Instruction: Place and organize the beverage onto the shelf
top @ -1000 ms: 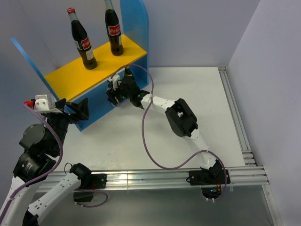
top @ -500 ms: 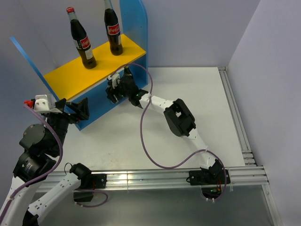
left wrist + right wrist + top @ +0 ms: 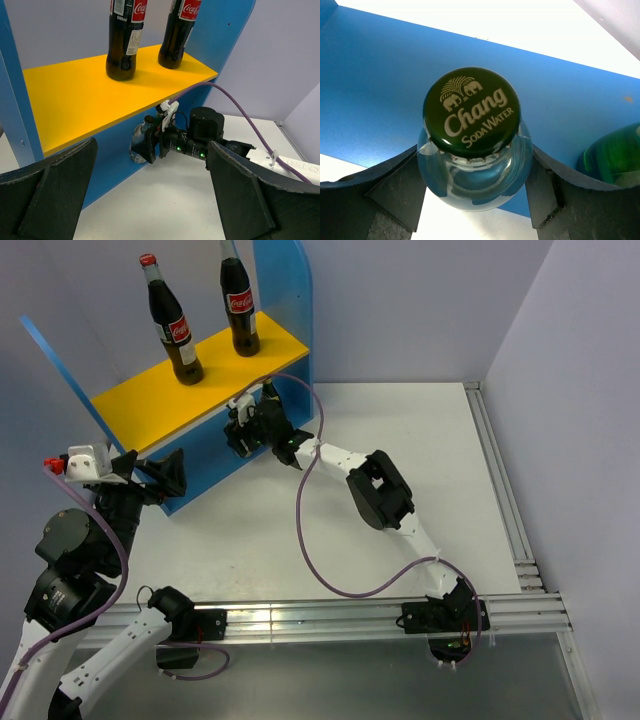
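With the right gripper (image 3: 470, 190) pinching the clear bottle (image 3: 471, 116), hold it upright and seat it apart from the green bottle (image 3: 612, 155) at 3 o'clock before releasing.

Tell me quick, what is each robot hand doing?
Left gripper: open, empty.
Right gripper: shut on the small clear glass bottle with a dark green cap.

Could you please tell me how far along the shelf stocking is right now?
Done: two cola bottles stand on the shelf's yellow top board. In hand: the right gripper grips a clear bottle below that board, beside a green bottle by the blue panel. The left gripper is open and empty. Left: releasing the clear bottle; other bottles are not visible.
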`<state>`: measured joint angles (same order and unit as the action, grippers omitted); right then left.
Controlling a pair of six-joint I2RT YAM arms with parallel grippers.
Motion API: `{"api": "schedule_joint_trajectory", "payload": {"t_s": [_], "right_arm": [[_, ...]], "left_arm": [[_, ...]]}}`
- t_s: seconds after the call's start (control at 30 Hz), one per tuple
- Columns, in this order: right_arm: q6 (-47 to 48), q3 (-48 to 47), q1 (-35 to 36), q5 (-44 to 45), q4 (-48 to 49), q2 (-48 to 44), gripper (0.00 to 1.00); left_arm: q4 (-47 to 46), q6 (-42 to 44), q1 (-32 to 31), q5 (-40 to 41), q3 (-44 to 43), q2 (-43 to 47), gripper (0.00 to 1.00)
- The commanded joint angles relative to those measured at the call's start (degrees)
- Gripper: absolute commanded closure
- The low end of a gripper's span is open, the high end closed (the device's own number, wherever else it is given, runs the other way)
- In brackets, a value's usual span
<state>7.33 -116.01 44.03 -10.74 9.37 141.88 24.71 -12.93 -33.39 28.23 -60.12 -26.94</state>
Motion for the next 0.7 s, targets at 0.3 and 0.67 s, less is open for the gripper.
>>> {"api": "schedule_joint_trajectory", "payload": {"t_s": [0.3, 0.67], "right_arm": [[-0.9, -0.2, -0.2, 1.3, 6.2, -4.2, 0.11], [-2.3, 6.9, -0.1, 2.0, 8.7, -8.2, 0.13]], "left_arm": [[-0.9, 0.6, 0.3, -0.7, -0.1, -0.1, 0.02], [-1.1, 0.6, 0.3, -1.1, -0.1, -0.5, 0.02]]}}
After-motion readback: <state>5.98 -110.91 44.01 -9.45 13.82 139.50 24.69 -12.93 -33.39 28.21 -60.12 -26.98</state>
